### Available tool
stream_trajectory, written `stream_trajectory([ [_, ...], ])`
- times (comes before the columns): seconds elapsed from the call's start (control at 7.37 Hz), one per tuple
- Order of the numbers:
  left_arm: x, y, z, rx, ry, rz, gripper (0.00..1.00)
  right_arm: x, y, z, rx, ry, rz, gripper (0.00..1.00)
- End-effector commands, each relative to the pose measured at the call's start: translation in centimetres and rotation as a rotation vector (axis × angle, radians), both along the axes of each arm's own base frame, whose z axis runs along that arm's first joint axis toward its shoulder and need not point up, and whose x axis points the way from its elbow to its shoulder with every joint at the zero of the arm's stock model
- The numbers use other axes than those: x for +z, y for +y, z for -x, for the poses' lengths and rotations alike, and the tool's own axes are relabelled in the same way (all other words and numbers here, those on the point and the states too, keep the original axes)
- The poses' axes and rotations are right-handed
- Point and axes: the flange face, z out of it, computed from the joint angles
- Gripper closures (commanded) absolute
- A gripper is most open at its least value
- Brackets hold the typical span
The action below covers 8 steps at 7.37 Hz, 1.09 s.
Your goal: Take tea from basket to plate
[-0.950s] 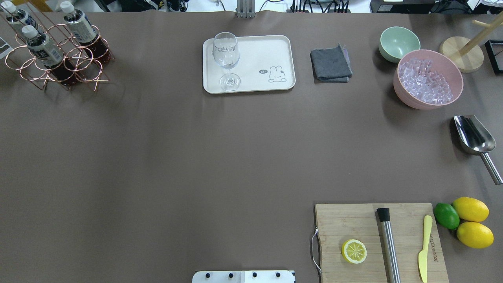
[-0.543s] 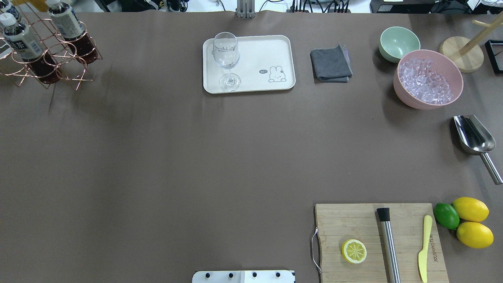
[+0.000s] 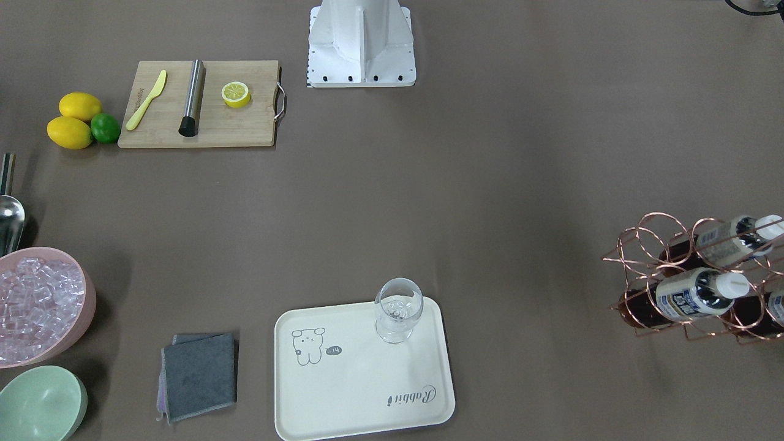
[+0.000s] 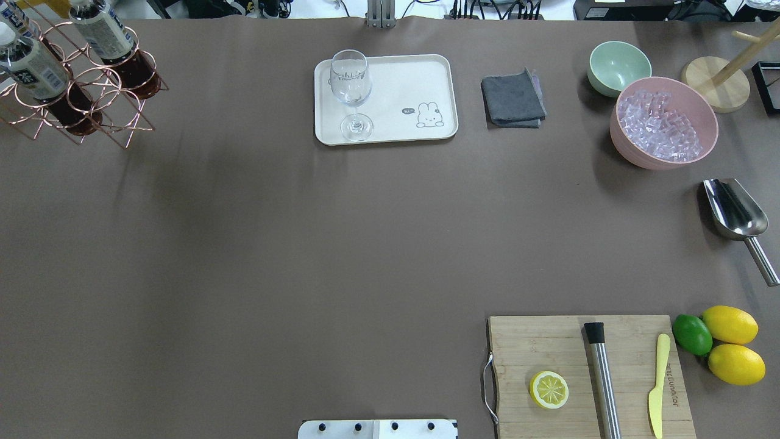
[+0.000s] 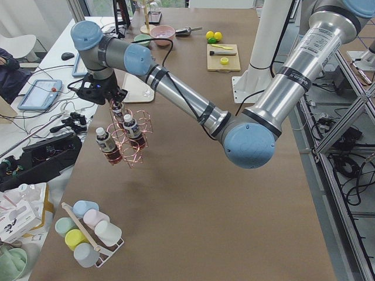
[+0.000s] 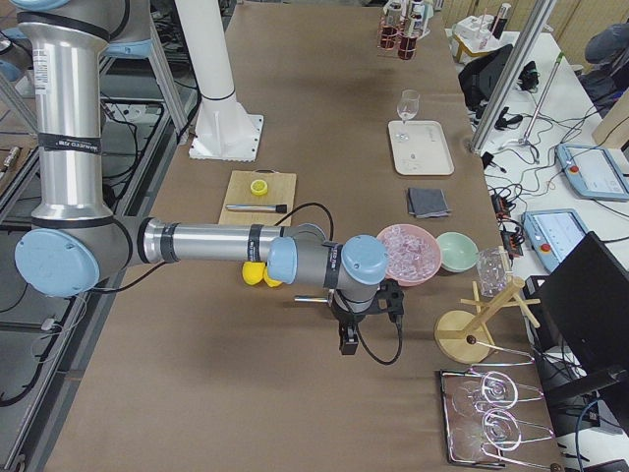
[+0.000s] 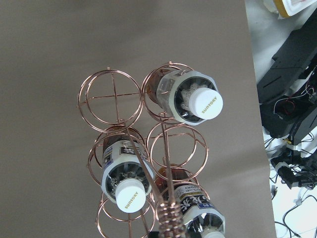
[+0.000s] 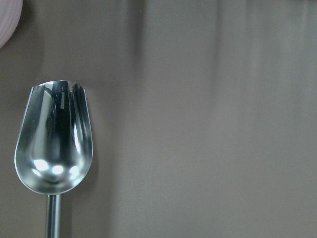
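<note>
The copper wire basket (image 4: 125,116) is at the table's far left corner and holds three tea bottles (image 4: 38,68) with white caps (image 7: 207,104). In the exterior left view the basket (image 5: 138,157) hangs tilted under my left gripper (image 5: 105,96), which is shut on its wire handle. The cream plate (image 4: 402,79) lies at the far middle with a wine glass (image 4: 350,91) on its left part. My right gripper (image 6: 346,339) hovers over the metal scoop (image 8: 53,139); I cannot tell whether it is open or shut.
A grey cloth (image 4: 513,99), a green bowl (image 4: 618,66) and a pink bowl of ice (image 4: 664,122) lie to the right of the plate. The cutting board (image 4: 585,372) holds a lemon half, a muddler and a knife. Lemons and a lime (image 4: 725,344) lie beside it.
The basket with its bottles moved left and away towards the table corner, then came back slightly to the right. Nothing else on the table has moved.
</note>
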Motion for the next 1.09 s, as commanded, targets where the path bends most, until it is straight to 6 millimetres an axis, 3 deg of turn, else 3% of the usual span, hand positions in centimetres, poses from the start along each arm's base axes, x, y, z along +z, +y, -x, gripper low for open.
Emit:
stream_trajectory([
  [0.0, -5.0, 6.4, -1.2, -0.013, 0.039, -0.029, 1.0, 0.5, 0.7, 0.0, 0.001, 0.001, 0.011, 0.01],
  [0.27, -8.0, 11.2, -1.8, 0.01, 0.064, -0.128, 1.0, 0.5, 1.3, 0.0, 0.001, -0.004, 0.014, 0.0],
  [0.41, -9.0, 12.0, -2.9, 0.032, 0.067, -0.159, 1.0, 0.0, 1.3, 0.0, 0.001, -0.002, 0.003, 0.0],
  [0.68, -11.3, 13.8, -7.3, 0.118, 0.082, -0.261, 1.0, 0.0, 1.3, 0.0, 0.001, -0.001, 0.003, 0.0],
  [0.95, -12.4, 14.9, -11.2, 0.147, 0.114, -0.256, 1.0, 0.1, 1.3, 0.0, 0.001, -0.002, 0.004, 0.0],
])
